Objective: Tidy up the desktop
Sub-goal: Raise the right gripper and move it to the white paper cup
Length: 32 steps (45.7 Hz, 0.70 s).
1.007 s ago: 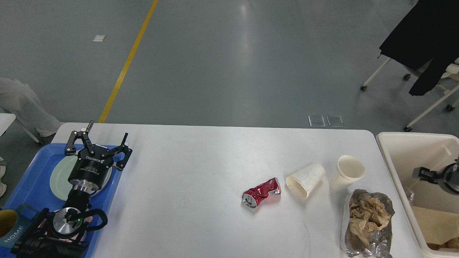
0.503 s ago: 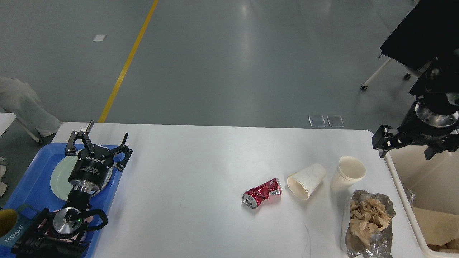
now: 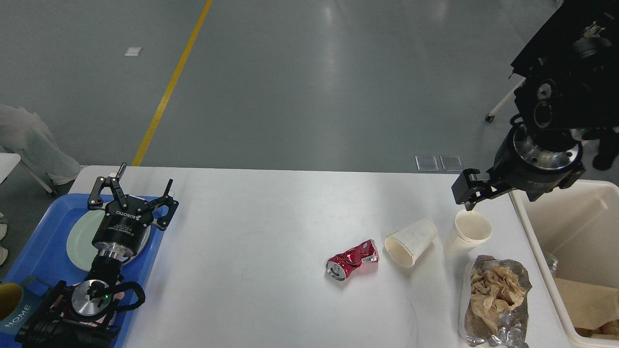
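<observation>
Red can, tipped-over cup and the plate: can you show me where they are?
Red can (image 3: 353, 260), head view, on its crumpled middle.
Tipped-over cup (image 3: 415, 235), head view, on its side wall.
Plate (image 3: 79, 238), head view, on the bare left rim beside the left arm.

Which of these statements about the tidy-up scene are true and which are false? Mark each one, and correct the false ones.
1. The red can on the desktop is crushed. True.
2. Both paper cups stand upright. False: one paper cup stands, the other cup lies on its side.
3. The left gripper is open above the blue tray. True.
4. The foil wrapper lies inside the cream bin. False: it lies on the desktop beside the bin.
5. The right gripper holds the can. False: it hangs just above the upright cup.
</observation>
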Available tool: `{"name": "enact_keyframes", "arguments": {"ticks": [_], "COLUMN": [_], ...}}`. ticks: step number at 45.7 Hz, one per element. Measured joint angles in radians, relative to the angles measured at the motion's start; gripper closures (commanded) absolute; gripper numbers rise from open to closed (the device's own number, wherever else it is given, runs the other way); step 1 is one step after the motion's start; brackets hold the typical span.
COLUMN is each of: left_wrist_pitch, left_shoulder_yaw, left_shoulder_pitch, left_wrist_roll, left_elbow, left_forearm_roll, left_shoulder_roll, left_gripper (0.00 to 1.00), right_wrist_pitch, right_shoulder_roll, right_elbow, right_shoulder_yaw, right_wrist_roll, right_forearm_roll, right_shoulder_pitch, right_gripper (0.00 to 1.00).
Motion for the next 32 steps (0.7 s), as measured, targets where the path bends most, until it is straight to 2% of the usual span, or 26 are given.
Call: {"name": "enact_keyframes", "arguments": {"ticks": [15,24,32], "left_wrist_pitch": [0.0,-0.001,-0.002], "left_shoulder_yaw": [0.0,0.0,0.0], "left_shoulder_pitch": [0.0,0.0,0.0], "left_wrist_roll": [0.002,0.002,0.002], "left_elbow": [0.0,0.0,0.0], "left_forearm_roll": [0.0,0.0,0.0], "left_shoulder_roll": [0.0,0.0,0.0], "left_gripper": [0.03,0.03,0.03], "right_wrist_pitch": [-0.005,-0.1,-0.142], "right_shoulder_roll": [-0.02,-0.01,-0.008], "right_elbow": [-0.018,-0.022,-0.033], "right_shoulder_yaw": [0.126,0.149,0.144], "right_wrist_roll": [0.005,0.005,-0.002], "right_forearm_roll": [0.052,0.062,0.062], "right_shoulder_pitch": [-0.088,-0.152,-0.234], "right_gripper": [0.0,0.0,0.0]}}
